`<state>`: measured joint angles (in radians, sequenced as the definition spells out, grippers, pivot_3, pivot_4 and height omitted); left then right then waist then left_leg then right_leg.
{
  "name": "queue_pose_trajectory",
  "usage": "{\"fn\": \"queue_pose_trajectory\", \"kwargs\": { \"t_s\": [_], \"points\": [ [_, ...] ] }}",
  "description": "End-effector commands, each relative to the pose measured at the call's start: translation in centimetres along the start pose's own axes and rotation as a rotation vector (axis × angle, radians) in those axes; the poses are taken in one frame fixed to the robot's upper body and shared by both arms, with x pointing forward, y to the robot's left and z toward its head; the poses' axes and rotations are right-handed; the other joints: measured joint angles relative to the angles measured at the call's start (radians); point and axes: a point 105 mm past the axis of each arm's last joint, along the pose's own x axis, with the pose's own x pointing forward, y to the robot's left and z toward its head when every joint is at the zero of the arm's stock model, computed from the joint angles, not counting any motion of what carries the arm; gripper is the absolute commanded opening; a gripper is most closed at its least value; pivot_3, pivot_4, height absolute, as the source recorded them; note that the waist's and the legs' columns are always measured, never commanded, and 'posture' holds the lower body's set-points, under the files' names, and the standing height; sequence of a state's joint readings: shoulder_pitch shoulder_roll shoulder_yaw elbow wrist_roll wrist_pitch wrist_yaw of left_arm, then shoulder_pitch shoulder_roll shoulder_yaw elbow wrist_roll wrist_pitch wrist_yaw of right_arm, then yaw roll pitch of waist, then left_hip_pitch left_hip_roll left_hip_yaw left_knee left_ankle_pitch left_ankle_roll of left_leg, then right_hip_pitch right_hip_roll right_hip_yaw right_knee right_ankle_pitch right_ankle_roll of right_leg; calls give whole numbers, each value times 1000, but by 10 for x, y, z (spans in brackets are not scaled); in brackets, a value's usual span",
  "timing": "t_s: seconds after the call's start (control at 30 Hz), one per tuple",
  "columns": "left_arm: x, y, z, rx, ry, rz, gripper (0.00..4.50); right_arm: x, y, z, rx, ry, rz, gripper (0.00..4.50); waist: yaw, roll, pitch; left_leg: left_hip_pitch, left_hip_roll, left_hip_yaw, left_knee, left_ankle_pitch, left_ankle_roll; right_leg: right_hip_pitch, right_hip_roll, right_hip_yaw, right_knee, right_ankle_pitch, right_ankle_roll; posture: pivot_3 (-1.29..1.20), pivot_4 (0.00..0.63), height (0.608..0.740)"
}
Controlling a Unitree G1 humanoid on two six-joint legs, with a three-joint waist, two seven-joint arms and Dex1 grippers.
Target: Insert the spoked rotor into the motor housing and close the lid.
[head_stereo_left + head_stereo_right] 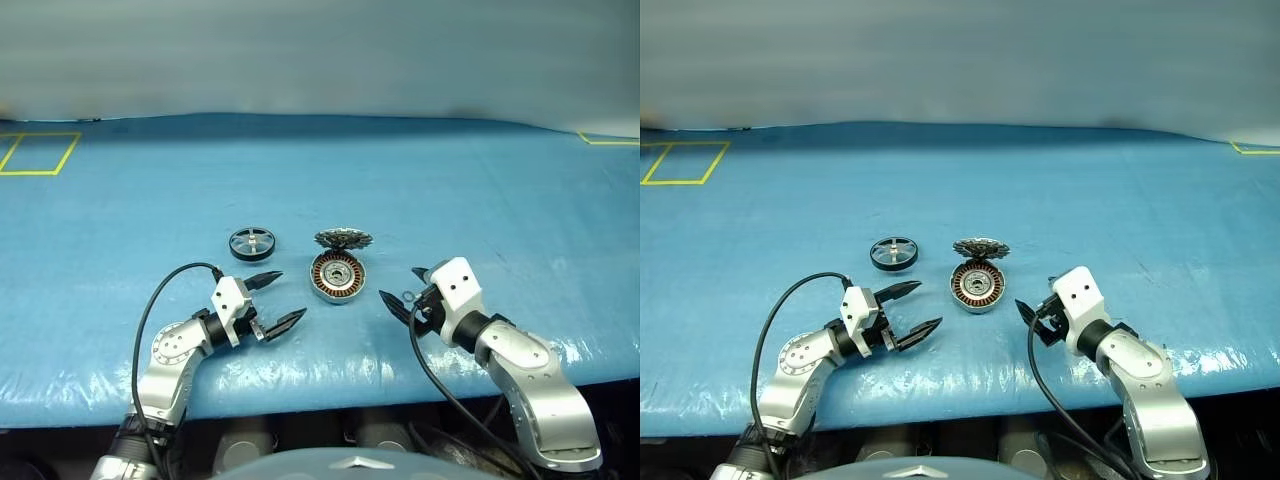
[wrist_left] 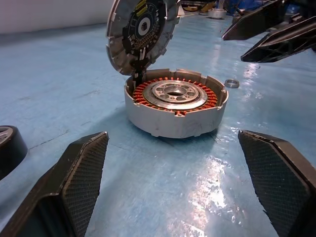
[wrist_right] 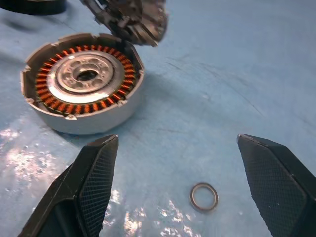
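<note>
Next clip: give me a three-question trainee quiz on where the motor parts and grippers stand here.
1. True or false: the spoked rotor already sits inside the motor housing.
2. How does the lid stand? A) flat on the housing B) tilted up at the housing's far edge C) held by a gripper
3. What small thing lies on the blue table near the right gripper?

Key
1. False: it lies on the table beside the housing, ahead of the open left gripper.
2. B
3. A small metal ring.
</note>
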<state>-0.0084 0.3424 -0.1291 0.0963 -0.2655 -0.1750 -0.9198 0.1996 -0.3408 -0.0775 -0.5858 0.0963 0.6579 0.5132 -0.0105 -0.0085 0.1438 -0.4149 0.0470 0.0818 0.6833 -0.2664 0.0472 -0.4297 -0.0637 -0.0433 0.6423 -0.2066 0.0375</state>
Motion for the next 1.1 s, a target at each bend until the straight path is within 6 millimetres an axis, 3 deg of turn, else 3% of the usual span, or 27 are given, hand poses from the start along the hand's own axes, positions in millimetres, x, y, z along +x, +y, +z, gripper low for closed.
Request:
{"fn": "queue_pose_trajectory", "kwargs": {
  "t_s": [0.03, 0.27, 0.5, 0.6, 0.73, 1.1],
  "points": [
    [5, 0, 7, 24, -16, -29, 4500, 1, -8, -11, 34, -8, -75, 4039, 0, 0, 0, 0, 0, 0, 0, 0, 0, 0, 0, 0, 0, 0, 0, 0, 150, 740],
    [9, -2, 12, 29, -23, -62, 4500, 10, -14, -40, 84, 48, -149, 4039, 0, 0, 0, 0, 0, 0, -1, 0, 0, 0, 0, 1, 0, 0, 0, 0, 150, 740],
    [11, -6, 16, 33, -25, -67, 4500, 14, -8, -51, 96, 88, -109, 4039, 0, 0, 0, 2, 0, 0, 0, 0, 0, 1, 0, 1, 0, 0, 0, 0, 150, 740],
    [11, -6, 17, 33, -22, -61, 4500, 12, -7, -56, 84, 116, -96, 3454, 0, 0, -1, 2, 0, 0, -1, 0, 0, 1, 0, 1, 0, 0, 0, 0, 150, 740],
    [11, -7, 16, 30, -21, -55, 4500, 8, -12, -58, 72, 130, -100, 2179, 3, 0, -1, 2, 0, 0, 0, 0, 0, 1, 0, 1, 0, 0, 0, 0, 150, 740],
    [14, -10, 14, 27, -22, -56, 4500, 4, -16, -65, 48, 173, -104, 2179, 9, -1, -1, 2, -1, -1, 0, 0, 1, 0, -1, 0, -1, 0, 0, 0, 150, 740]
  ]
}}
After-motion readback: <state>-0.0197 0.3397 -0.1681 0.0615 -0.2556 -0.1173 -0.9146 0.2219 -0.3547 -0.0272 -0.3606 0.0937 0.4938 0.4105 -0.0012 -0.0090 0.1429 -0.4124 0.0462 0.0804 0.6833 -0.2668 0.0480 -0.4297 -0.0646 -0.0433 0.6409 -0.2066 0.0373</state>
